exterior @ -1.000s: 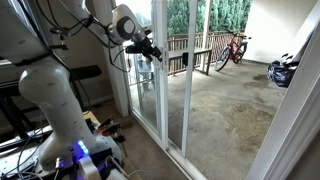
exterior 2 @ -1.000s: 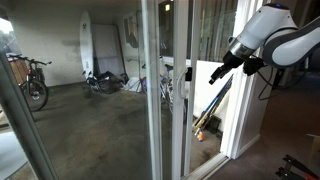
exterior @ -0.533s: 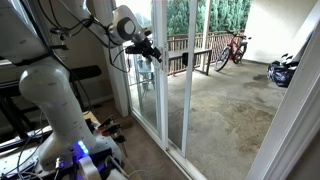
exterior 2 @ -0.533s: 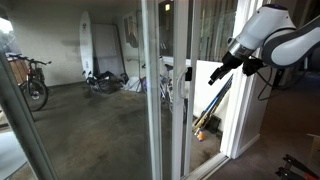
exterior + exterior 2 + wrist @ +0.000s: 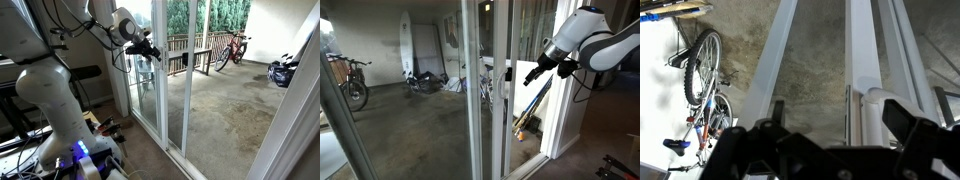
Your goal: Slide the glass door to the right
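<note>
The glass door (image 5: 176, 95) is a tall clear panel in a white frame. Its white edge stile (image 5: 504, 110) carries a white D-shaped pull handle (image 5: 508, 72). My gripper (image 5: 151, 47) is at handle height, close to the stile. In an exterior view the gripper (image 5: 531, 77) sits just to the right of the handle, apart from it. In the wrist view the gripper (image 5: 842, 118) is open, and the handle (image 5: 880, 112) lies between the two dark fingers, nearer the right one. The stile (image 5: 862, 50) runs up the picture.
A second white-framed glass panel (image 5: 471, 100) stands beside the door. Outside are a bicycle (image 5: 232, 48), a wooden railing (image 5: 190, 55), another bicycle (image 5: 352, 80), a surfboard (image 5: 407, 45) and a concrete patio floor (image 5: 220, 110). Cables and gear (image 5: 105, 128) lie by the robot base.
The gripper has moved slightly closer to the door handle. The door has not moved.
</note>
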Robot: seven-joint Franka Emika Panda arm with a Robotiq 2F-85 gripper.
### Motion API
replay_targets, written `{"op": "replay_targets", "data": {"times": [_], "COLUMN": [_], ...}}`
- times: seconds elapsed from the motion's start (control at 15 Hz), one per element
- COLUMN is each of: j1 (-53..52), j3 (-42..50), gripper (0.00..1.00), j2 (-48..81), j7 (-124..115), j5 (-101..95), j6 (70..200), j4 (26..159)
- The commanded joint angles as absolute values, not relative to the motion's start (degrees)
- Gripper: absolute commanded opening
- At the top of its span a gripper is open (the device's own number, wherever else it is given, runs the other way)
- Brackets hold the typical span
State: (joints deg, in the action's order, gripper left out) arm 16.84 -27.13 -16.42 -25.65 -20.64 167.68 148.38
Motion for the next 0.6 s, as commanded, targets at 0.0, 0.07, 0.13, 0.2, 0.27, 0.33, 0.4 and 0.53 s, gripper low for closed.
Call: {"op": "replay_targets", "data": {"times": [0.0, 0.07, 0.13, 0.2, 0.27, 0.33, 0.4, 0.53], "j1": [25.1, 27.4, 28.8, 30.2, 31.7, 33.3, 34.5, 36.4], "j3": [-37.2, -40.2, -42.3, -44.4, -46.2, -47.8, -49.0, -51.0], "gripper": [1.0, 1.0, 1.0, 1.0, 1.0, 1.0, 1.0, 1.0], "j2": [-11.3, -10.3, -9.3, -8.2, -7.4, -7.0, -6.4, -4.9], "j7": [-35.8, -39.1, -41.6, -44.2, -46.8, -50.0, -52.8, -58.6], "j5": [-31.1, -35.0, -37.6, -40.5, -43.6, -47.1, -50.4, -56.5], "j6": [169.3, 169.0, 168.4, 168.6, 168.7, 169.2, 169.3, 168.9], "j4": [143.1, 141.7, 140.5, 139.4, 138.5, 137.7, 136.9, 135.3]}}
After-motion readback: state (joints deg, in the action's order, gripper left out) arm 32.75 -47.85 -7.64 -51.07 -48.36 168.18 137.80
